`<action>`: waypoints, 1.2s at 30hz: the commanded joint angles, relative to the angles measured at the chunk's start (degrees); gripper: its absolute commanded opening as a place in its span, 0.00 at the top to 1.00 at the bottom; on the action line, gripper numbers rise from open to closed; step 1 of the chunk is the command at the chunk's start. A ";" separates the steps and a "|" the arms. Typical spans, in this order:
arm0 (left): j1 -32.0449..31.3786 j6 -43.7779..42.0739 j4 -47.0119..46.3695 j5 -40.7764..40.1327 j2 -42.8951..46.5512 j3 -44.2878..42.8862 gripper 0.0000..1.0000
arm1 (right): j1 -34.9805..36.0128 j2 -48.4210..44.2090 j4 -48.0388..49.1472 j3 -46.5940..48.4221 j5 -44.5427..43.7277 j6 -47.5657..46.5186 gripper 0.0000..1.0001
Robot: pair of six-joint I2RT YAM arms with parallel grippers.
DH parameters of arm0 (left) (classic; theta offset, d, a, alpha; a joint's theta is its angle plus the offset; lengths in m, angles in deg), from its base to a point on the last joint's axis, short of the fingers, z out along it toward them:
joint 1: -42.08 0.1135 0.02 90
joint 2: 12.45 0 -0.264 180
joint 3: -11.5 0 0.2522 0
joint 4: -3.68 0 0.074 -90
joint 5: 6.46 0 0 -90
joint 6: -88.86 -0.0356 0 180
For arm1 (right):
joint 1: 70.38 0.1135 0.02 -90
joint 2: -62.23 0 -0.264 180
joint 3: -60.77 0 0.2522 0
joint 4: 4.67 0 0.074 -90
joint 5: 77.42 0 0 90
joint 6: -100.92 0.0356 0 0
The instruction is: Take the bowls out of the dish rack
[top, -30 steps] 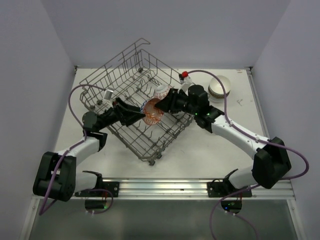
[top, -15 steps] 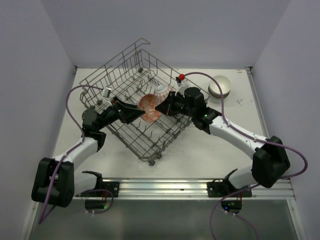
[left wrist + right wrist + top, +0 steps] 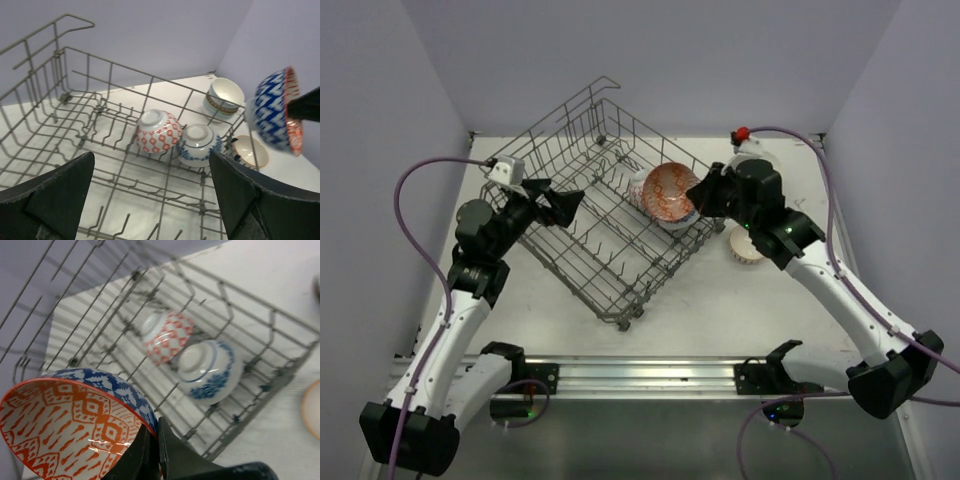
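- R hand (image 3: 697, 203) clamped on rim of blue/orange bowl (image 3: 670, 193), one finger inside, one outside. Bowl is tipped on edge in the air, above rack's (image 3: 610, 262) right corner, clear of the wires.
- Rim pinch prob. because bowl is too wide to span; tilt follows wrist angle.
- L hand (image 3: 560, 205) spread wide, holds nothing, hovers over rack's left rim.
- In rack: red-pattern bowl (image 3: 159, 131) & blue-pattern bowl (image 3: 200, 145), side by side near the right corner, both upside down. That way they drain, but rims are harder to pinch.
- On counter (image 3: 720, 320), right of rack: stack (image 3: 224, 95) plus single bowl (image 3: 250, 150), upright.
- Step, my guess: carry held bowl over to those on the counter; 2 more to unload after.
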 commanded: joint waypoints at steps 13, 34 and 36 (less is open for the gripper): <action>-3.04 -12.91 10.14 -10.54 2.58 1.93 0.00 | -26.72 -12.87 -22.02 -6.93 -20.53 -0.06 1.00; -4.18 -13.26 10.76 -9.92 2.05 1.93 0.00 | -33.58 3.99 -9.99 -16.87 -5.68 -2.69 1.00; -4.27 -13.17 10.67 -9.65 1.96 1.93 0.00 | -33.58 5.49 -9.11 -16.44 -4.80 -2.69 1.00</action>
